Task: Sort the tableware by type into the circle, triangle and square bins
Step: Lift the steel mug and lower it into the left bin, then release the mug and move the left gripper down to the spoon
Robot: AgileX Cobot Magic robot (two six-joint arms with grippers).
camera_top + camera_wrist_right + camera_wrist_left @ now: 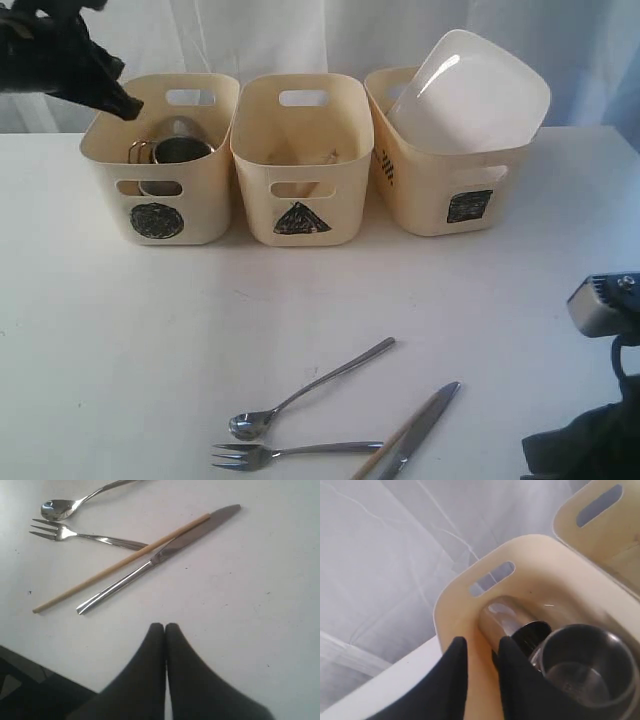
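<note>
**Exterior view.** We see three cream bins close side by side at the back of a white table (120,340). The circle bin (205,200) is on the left, the triangle bin (340,200) in the middle and the square bin (420,200) on the right. A plate (475,90) stands tilted in the square bin, its upper part rising above the rim. We cannot make out what lies in the triangle bin.

**Left wrist view.** The left gripper (481,642) hangs over the back left corner of the circle bin. Its black fingers (447,680) are partly spread, and only the bin's inner wall shows in the gap; we see nothing gripped. Inside the bin, just beside the fingers, one mug (582,672) stands upright. A second mug (500,617) lies tilted against it, its mouth turned toward it.

**Right wrist view.** The right gripper (165,627) hovers above bare table with its fingers pressed together and nothing between them. Near it, at the front of the table, lie the spoon (57,509), the fork (87,536), the knife (159,558) and a chopstick (121,563). The chopstick lies along the knife, touching its blade. The fork's handle end meets the chopstick, and the spoon's bowl is just beside the fork's tines. All four lie well apart from the bins.
</note>
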